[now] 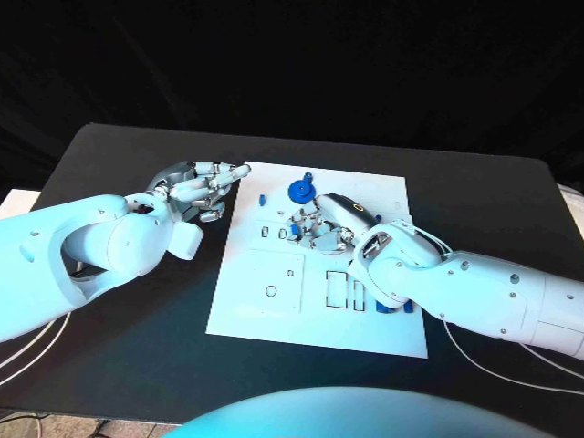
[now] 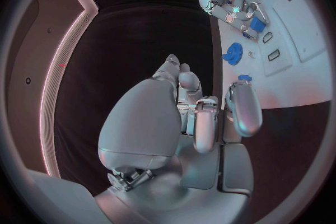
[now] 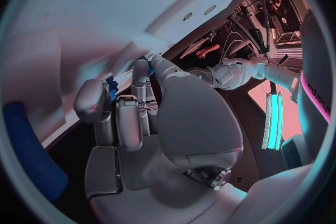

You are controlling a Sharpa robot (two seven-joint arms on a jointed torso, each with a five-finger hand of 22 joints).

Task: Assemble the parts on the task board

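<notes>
Smooth white board (image 1: 371, 319) lies on a matt black table (image 1: 121, 365), backed by dark cloth (image 1: 371, 73). Glossy blue plastic gear (image 1: 301, 191) sits on it. Hands (image 1: 200, 190) (image 1: 321, 224) gleam silver, metallic; arms (image 1: 503, 301) glossy white plastic.

**Colours on the desk**

I see a white task board (image 1: 321, 315) on the black desk (image 1: 134, 365). The round gear-like part (image 1: 301, 192) at its far edge is blue, as are the small parts (image 1: 395, 307) at its near right. Both hands, left (image 1: 197, 190) and right (image 1: 321, 222), are silver on white arms.
</notes>
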